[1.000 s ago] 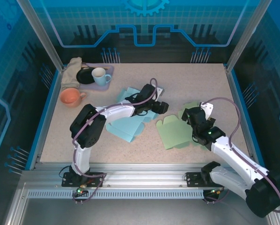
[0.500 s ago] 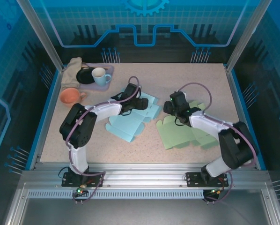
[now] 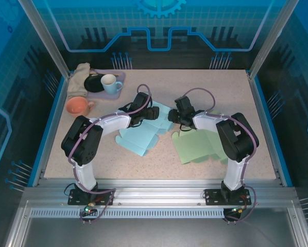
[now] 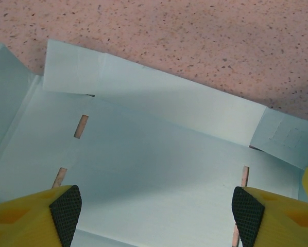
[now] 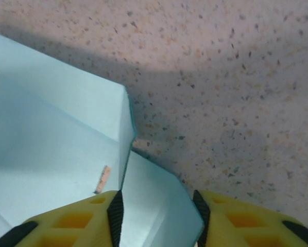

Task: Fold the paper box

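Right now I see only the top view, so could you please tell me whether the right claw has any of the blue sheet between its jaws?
Observer: Yes. In its wrist view, a corner flap of the blue sheet lies between the jaws of the right claw, which stand apart.
Operator: Thank you. And the other one?
Observer: The left claw is wide open over the same sheet.
Operator: Is there any detail on the sheet there?
Observer: Narrow slots are cut through it, and the table shows through them.
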Action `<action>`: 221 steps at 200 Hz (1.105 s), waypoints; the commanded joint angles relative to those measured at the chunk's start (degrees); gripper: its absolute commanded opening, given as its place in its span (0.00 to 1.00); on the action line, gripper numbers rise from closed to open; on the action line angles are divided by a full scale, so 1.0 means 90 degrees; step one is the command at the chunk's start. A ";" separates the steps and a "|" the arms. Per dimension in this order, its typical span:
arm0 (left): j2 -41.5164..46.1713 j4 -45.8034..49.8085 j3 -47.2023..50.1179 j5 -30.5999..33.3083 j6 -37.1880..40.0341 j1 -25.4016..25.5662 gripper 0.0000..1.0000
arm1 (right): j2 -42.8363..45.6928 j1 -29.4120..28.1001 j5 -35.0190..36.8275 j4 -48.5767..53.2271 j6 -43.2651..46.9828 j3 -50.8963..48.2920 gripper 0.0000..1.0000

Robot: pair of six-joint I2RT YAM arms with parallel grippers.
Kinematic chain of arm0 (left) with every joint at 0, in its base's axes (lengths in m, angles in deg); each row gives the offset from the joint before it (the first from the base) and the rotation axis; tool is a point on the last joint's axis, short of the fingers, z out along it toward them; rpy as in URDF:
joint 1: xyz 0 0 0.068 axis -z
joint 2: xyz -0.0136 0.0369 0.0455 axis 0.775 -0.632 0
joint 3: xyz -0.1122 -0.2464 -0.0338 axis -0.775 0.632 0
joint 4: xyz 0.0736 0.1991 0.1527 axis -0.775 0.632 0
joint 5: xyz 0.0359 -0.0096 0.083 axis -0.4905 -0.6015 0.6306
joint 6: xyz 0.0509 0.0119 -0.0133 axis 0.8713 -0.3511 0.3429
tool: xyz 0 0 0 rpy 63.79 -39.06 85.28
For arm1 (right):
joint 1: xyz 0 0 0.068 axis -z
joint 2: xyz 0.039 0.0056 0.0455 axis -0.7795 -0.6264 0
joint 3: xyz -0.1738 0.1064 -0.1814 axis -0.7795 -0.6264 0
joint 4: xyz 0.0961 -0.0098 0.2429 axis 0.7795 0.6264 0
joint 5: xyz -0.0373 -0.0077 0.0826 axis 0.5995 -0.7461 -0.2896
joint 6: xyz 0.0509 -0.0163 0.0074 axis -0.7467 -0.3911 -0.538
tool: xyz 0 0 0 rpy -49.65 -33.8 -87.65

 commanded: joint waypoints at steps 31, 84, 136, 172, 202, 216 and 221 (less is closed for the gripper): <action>0.0440 -0.0164 0.0325 0.0703 -0.0088 -0.0179 0.80 | 0.0005 0.0103 -0.0273 0.0279 0.0605 0.0298 0.00; 0.0921 -0.0476 0.1064 0.0667 -0.0467 -0.0583 0.80 | 0.0787 0.0032 0.0792 0.0799 0.1847 0.0341 0.00; 0.0601 -0.0458 0.1304 0.0864 -0.0551 -0.0675 0.80 | 0.1028 0.0039 0.0812 0.0709 0.2094 0.0156 0.00; 0.0933 -0.0601 0.1656 0.0890 -0.0617 -0.0721 0.80 | 0.1181 0.0042 0.0814 0.0565 0.2201 -0.0023 0.00; 0.1186 -0.0675 0.1872 0.0910 -0.0641 -0.0726 0.80 | 0.1255 0.0036 0.0762 0.0490 0.2275 -0.0074 0.00; 0.1118 -0.0895 0.1964 0.0715 -0.0588 -0.0731 0.79 | 0.1328 0.0032 0.0599 0.0342 0.2343 -0.0172 0.00; 0.1081 -0.1032 0.2012 0.0541 -0.0541 -0.0726 0.76 | 0.1354 0.0036 0.0525 0.0276 0.2381 -0.0209 0.00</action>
